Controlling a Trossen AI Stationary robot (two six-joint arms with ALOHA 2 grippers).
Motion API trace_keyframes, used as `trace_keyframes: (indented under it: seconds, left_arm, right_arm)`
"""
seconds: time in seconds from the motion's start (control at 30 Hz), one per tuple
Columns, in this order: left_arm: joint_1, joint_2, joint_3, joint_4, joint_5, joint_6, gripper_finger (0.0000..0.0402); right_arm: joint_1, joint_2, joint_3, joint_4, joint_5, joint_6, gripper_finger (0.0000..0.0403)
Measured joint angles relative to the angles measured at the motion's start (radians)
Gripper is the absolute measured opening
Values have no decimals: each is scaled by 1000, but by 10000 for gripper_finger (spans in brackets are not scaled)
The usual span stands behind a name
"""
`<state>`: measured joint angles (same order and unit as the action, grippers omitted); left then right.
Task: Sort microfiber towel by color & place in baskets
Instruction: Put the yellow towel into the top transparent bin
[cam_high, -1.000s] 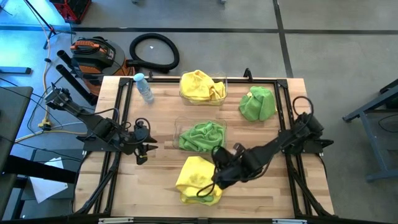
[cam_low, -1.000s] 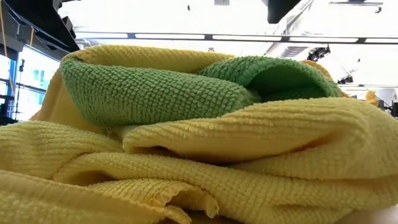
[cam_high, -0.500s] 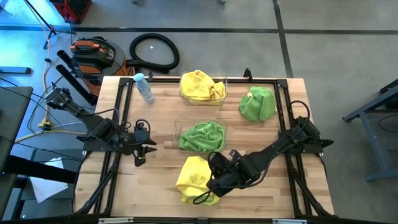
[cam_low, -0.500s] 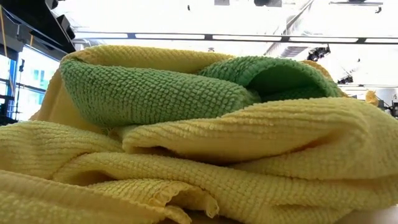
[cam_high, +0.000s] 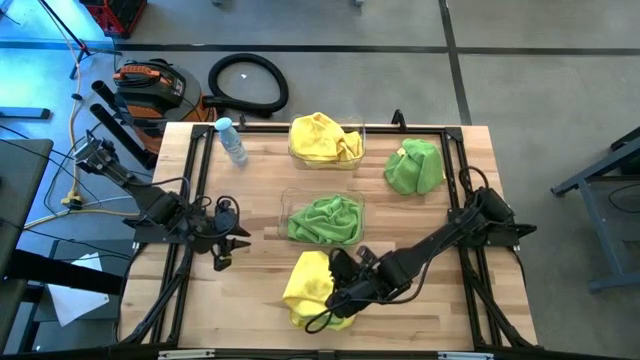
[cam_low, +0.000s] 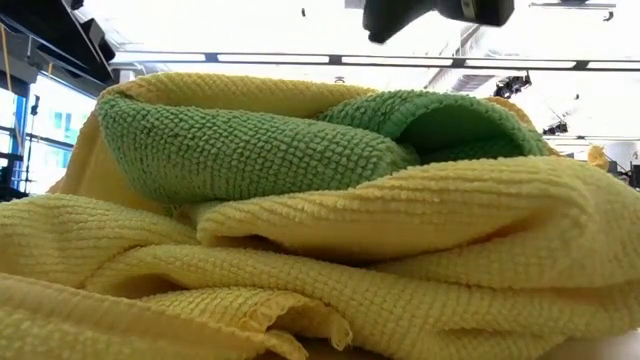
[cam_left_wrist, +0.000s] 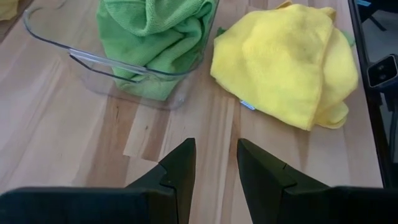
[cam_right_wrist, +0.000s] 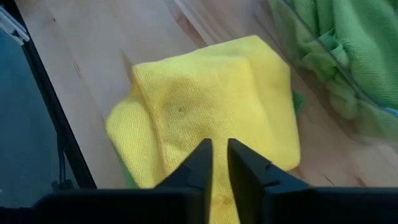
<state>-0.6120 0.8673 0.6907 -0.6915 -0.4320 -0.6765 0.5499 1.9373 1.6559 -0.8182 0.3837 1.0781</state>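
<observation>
A yellow towel pile (cam_high: 308, 285) lies near the table's near edge, with a green towel (cam_low: 240, 150) folded between its layers. My right gripper (cam_right_wrist: 219, 149) hovers over this pile, fingers pointing down and open by a narrow gap; the low view shows its dark body (cam_low: 440, 15) above the cloth. One basket (cam_high: 290, 205) in mid-table holds a green towel (cam_high: 325, 218). The far basket (cam_high: 360, 135) holds a yellow towel (cam_high: 322, 138). Another green towel (cam_high: 415, 167) lies loose at the far right. My left gripper (cam_left_wrist: 216, 152), open, waits over bare wood on the left.
A small clear bottle with a blue cap (cam_high: 232, 140) stands at the far left of the table. Black frame rails (cam_high: 190, 200) run along both sides. Bare wood lies between the left gripper (cam_high: 222, 257) and the mid-table basket, and right of the pile.
My right gripper has moved toward the table's near-left, from beside the yellow pile's right edge to over its middle, and its dark body now shows larger at the top of the low view. The towels have stayed where they were.
</observation>
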Motion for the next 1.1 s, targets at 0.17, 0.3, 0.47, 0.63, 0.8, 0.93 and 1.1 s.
trace_keyframes:
  seconds: [0.17, 0.3, 0.47, 0.63, 0.8, 0.93, 1.1]
  left_arm:
    - [-12, 0, 0, 0, 0, -3, 106]
    - [-12, 0, 0, 0, -2, -3, 106]
    - [-12, 0, 0, 0, -2, -11, 106]
    - [-12, 0, 0, 0, -2, -12, 106]
    - [-12, 0, 0, 1, -13, -22, 106]
    - [-11, 0, 0, 2, -23, -30, 106]
    - [-11, 0, 0, 2, -24, -30, 106]
  right_arm:
    - [0, 0, -55, 51, -3, -92, 117]
    - [0, 0, -120, 171, -9, -221, 167]
    - [-1, -1, -211, 343, -28, -305, 202]
    - [-2, -1, -249, 374, -28, -320, 204]
    - [-6, 33, -248, 373, -30, -362, 198]
    - [-17, 79, -248, 389, -53, -351, 190]
    - [-23, 97, -248, 391, -90, -276, 159]
